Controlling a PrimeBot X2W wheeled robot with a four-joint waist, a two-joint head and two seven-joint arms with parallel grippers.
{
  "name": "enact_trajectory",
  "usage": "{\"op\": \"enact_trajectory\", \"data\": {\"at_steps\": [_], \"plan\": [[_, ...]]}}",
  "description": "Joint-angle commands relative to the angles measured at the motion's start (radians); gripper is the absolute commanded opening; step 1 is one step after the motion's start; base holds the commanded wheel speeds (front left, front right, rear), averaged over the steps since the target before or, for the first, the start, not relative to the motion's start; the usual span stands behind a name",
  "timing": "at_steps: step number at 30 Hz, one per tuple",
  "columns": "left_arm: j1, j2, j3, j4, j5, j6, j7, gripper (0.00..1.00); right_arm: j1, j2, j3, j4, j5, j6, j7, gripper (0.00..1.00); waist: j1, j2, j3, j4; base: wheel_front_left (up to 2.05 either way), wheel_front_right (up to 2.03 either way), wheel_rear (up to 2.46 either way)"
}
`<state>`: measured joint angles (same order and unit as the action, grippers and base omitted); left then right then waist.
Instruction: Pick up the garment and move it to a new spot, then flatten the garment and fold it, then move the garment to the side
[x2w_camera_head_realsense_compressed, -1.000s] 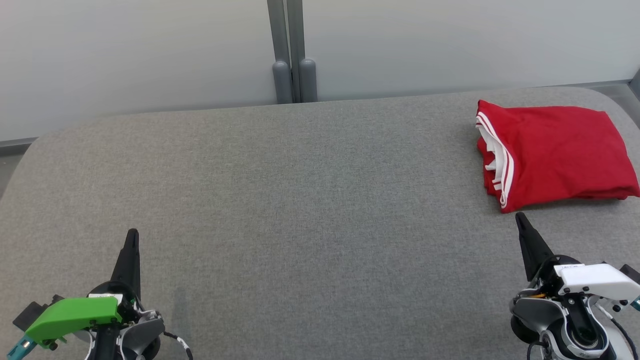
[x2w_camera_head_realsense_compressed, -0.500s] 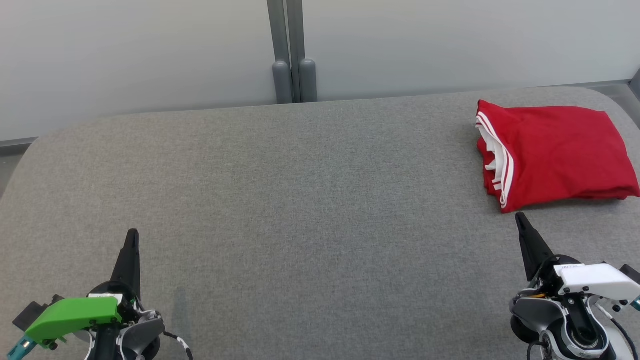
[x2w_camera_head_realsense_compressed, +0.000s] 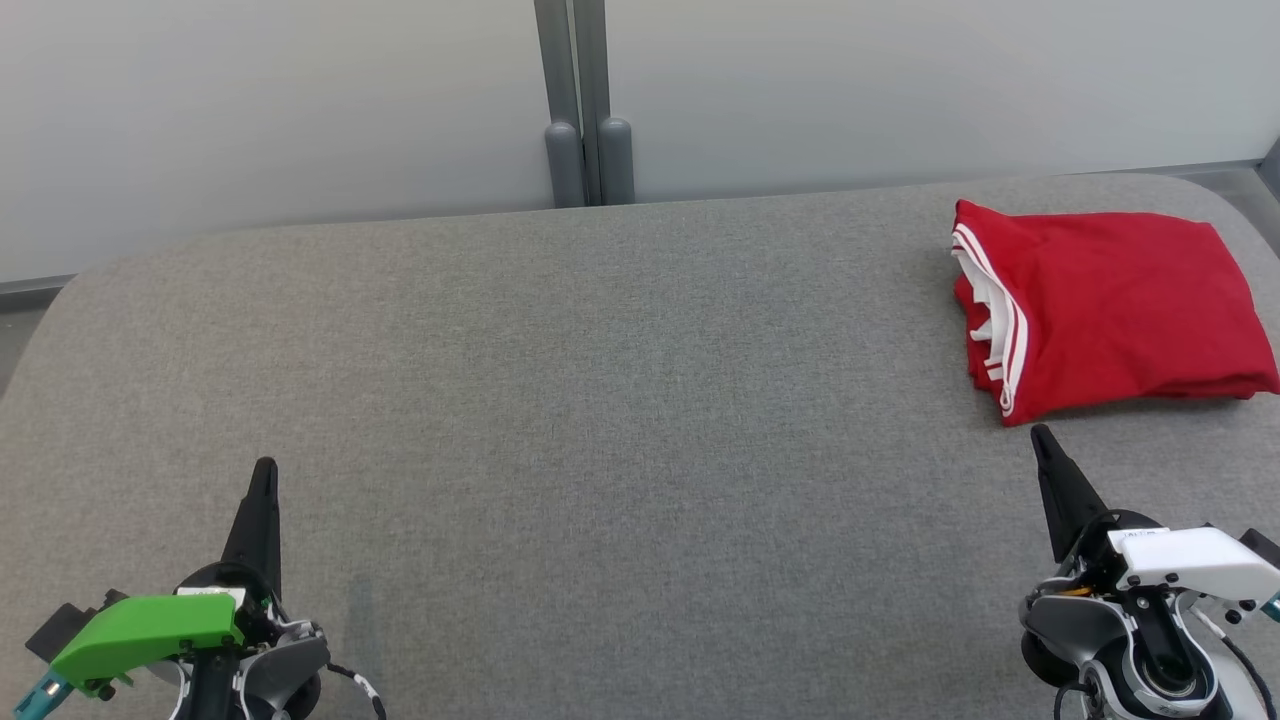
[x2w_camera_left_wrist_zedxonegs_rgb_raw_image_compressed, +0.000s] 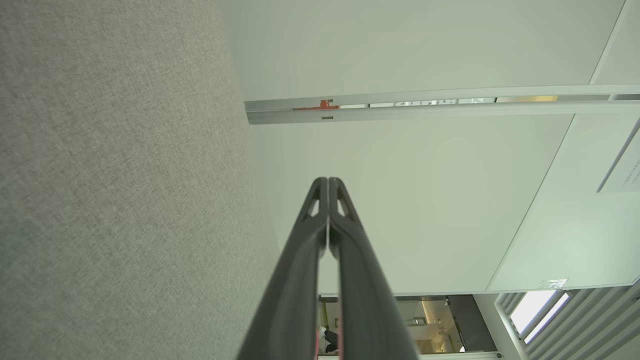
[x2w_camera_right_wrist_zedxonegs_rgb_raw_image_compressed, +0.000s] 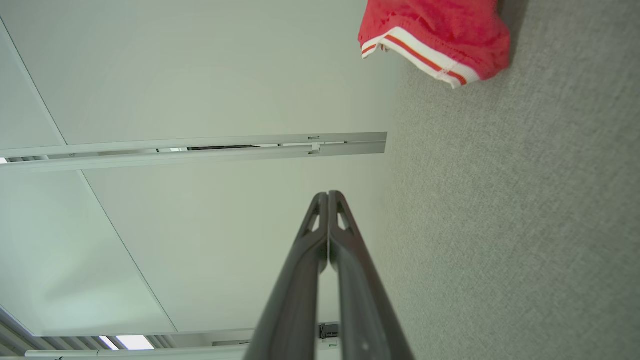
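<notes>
Head view gives me the folded red garment at the far right of the counter; my right gripper sits just short of it, my left gripper well apart, both closed and empty

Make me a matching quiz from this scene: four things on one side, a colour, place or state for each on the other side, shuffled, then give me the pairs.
Things:
1. garment
2. left gripper
3. right gripper
4. table

Descriptions:
A. grey fabric surface
B. shut, far across the table from the garment
C. folded, red with white stripes, at the far right
D. shut, tip near the garment but apart from it

Pairs: 1-C, 2-B, 3-D, 4-A
</notes>
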<state>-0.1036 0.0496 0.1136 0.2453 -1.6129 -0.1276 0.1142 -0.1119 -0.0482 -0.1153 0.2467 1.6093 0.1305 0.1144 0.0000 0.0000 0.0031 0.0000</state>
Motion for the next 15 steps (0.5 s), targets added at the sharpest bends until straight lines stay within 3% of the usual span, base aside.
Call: {"op": "enact_trajectory", "data": {"at_steps": [1, 15], "plan": [[-0.010, 0.001, 0.002, -0.001, 0.000, -0.006, 0.004, 0.00, 0.008, -0.001, -0.001, -0.005, 0.007, 0.000, 0.003, 0.00, 0.0000, 0.0000, 0.000, 0.000, 0.00, 0.00, 0.00], [-0.010, 0.001, 0.002, -0.002, 0.000, -0.006, 0.003, 0.00, 0.008, -0.001, -0.001, -0.005, 0.007, 0.000, 0.003, 0.00, 0.0000, 0.0000, 0.000, 0.000, 0.00, 0.00, 0.00]]}}
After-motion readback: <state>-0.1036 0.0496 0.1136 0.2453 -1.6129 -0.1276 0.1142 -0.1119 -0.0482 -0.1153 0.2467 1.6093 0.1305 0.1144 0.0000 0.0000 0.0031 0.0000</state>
